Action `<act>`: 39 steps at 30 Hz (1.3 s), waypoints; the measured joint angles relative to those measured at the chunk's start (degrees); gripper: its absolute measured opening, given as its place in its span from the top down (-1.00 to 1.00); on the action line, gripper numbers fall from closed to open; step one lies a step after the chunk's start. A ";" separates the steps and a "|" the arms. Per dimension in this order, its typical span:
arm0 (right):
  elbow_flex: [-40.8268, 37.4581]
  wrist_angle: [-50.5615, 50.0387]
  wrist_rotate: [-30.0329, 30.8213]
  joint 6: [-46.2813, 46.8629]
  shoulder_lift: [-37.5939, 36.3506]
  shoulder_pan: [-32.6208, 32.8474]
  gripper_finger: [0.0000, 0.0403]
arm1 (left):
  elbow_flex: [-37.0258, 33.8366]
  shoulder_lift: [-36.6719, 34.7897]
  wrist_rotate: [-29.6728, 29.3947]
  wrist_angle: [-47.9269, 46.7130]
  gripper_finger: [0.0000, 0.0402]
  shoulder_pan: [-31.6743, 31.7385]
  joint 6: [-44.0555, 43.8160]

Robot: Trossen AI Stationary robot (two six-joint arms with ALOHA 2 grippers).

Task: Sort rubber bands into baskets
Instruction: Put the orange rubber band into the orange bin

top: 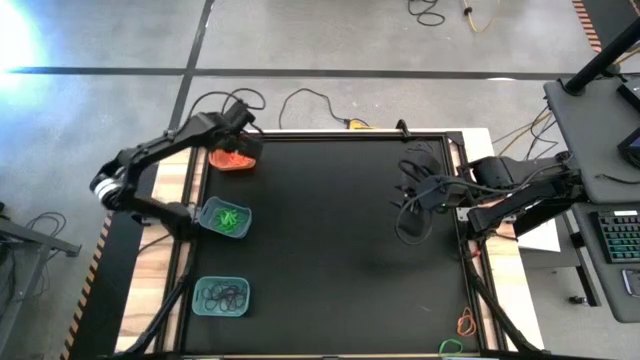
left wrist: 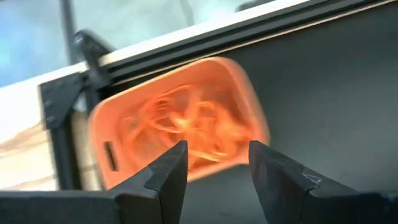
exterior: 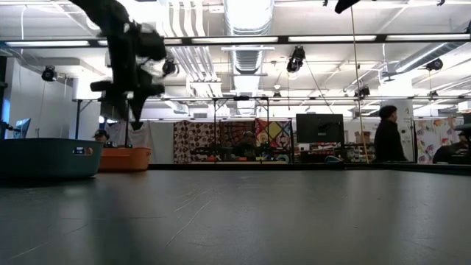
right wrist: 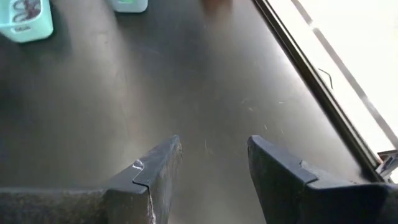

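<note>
Near front edge of the desk (top: 330, 250), a teal basket (top: 221, 297) is holding black rubber bands (top: 222, 294). Next back, a second teal basket (top: 225, 219) is holding green rubber bands (top: 229, 217). Farthest, the orange basket (top: 233, 159) is holding orange rubber bands (left wrist: 186, 121); left pincer (left wrist: 214, 163) is hovering over it, released, gripping nothing. Right pincer (right wrist: 211, 155) is waiting mid-right above desk, released. One orange band (top: 466, 322) and one green band (top: 450, 347) are lying on the mat at the desk's front right.
</note>
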 joint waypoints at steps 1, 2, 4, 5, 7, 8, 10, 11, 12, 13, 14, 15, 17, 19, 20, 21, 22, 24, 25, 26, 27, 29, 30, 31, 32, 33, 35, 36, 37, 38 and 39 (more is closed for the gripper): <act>0.00 0.01 -0.06 -0.65 0.00 0.03 0.10 | 0.02 -1.42 0.00 0.09 0.23 -2.01 -0.87; 0.00 0.01 -0.10 -0.85 0.00 0.27 0.10 | 0.01 -2.82 -0.02 0.16 0.23 -4.22 -1.78; 0.00 0.03 -0.09 -1.18 0.00 0.83 0.10 | 0.02 -5.52 0.00 0.17 0.23 -8.62 -4.12; 0.00 0.03 -0.05 -1.37 0.00 1.18 0.10 | 0.00 -6.83 -0.03 0.19 0.23 -10.90 -5.60; 0.00 0.05 -0.03 -1.42 0.00 2.29 0.10 | 0.02 -9.23 -1.07 0.13 0.23 -15.42 -8.85; 0.00 0.09 0.01 -1.39 0.00 2.97 0.10 | 0.01 -10.27 -2.34 0.07 0.22 -17.87 -10.47; 0.00 0.14 0.06 -1.32 0.02 4.62 0.10 | 0.00 -12.20 -5.43 -0.14 0.21 -22.46 -13.81; 0.00 0.11 0.06 -0.90 0.18 5.57 0.10 | 0.00 -13.07 -6.82 -0.34 0.19 -24.71 -15.54; 0.00 0.00 0.07 -0.33 0.31 6.62 0.10 | 0.00 -13.77 -8.04 -0.61 0.17 -26.78 -17.29; 0.00 -0.20 0.03 0.67 0.45 7.65 0.10 | 0.00 -14.30 -8.93 -0.76 0.14 -28.73 -19.16; -0.08 -0.37 0.06 1.72 0.80 8.86 0.10 | 0.00 -14.58 -9.63 -0.85 0.10 -30.70 -20.86; -0.21 -0.65 0.04 2.74 1.00 10.05 0.10 | 0.02 -14.77 -9.84 -1.00 0.06 -32.35 -22.05; -0.51 -2.02 0.06 5.24 1.77 12.50 0.10 | 0.00 -14.87 -9.88 -1.19 -0.04 -35.40 -23.77; -0.76 -3.20 0.02 8.33 2.65 14.94 0.10 | 0.00 -14.59 -9.93 -1.74 -0.14 -37.94 -25.10; -0.85 -3.92 0.02 10.37 3.19 16.12 0.10 | 0.00 -14.30 -9.95 -1.87 -0.19 -39.12 -25.38; -0.90 -4.71 0.00 12.58 3.81 17.31 0.10 | 0.00 -13.93 -10.07 -1.76 -0.24 -40.27 -25.40; -0.90 -5.30 0.03 14.81 4.40 18.48 0.10 | 0.00 -13.67 -10.12 -1.65 -0.28 -41.29 -25.29; -0.90 -6.15 -0.48 19.58 5.68 20.76 0.10 | 0.02 -13.13 -10.25 -1.64 -0.38 -43.24 -24.55; -0.90 -6.89 -1.53 22.21 6.37 21.67 0.10 | 0.02 -12.95 -10.63 -1.62 -0.42 -44.19 -24.25; -0.90 -7.45 -2.78 24.86 7.16 22.21 0.10 | 0.02 -12.80 -11.19 -1.64 -0.46 -45.14 -24.17; -0.90 -7.97 -4.43 27.41 8.09 22.58 0.10 | 0.02 -12.79 -11.57 -1.62 -0.50 -46.07 -24.10; -0.90 -9.23 -8.26 31.18 10.24 22.93 0.10 | 0.02 -12.91 -12.25 -1.31 -0.57 -48.11 -23.25; -0.90 -9.58 -10.15 32.52 11.43 22.90 0.10 | 0.00 -12.93 -12.37 -0.69 -0.60 -49.46 -22.82; -0.90 -9.65 -11.97 33.69 12.64 22.89 0.10 | 0.00 -12.93 -12.45 0.07 -0.63 -51.08 -22.37; -0.90 -9.63 -13.84 34.65 13.92 22.86 0.10 | -0.01 -12.92 -12.40 0.77 -0.66 -52.89 -21.86; -0.90 -9.64 -15.93 35.45 15.20 22.83 0.10 | -0.05 -12.90 -12.24 1.82 -0.68 -54.84 -20.94; -0.90 -9.71 -20.84 36.75 17.85 22.77 0.09 | -0.16 -12.68 -12.18 4.94 -0.71 -58.80 -18.55; -0.90 -9.86 -23.47 37.56 19.30 22.77 0.08 | -0.27 -12.49 -12.14 6.42 -0.71 -61.01 -17.05; -0.92 -10.12 -26.33 38.49 20.66 22.77 0.05 | -0.36 -12.16 -12.12 7.93 -0.71 -63.00 -15.85; -0.94 -10.33 -28.99 39.43 22.10 22.84 0.01 | -0.40 -11.72 -12.06 9.62 -0.72 -64.84 -14.60; -0.94 -10.35 -31.23 40.07 23.49 22.96 -0.03 | -0.40 -11.13 -11.99 11.66 -0.72 -66.59 -13.19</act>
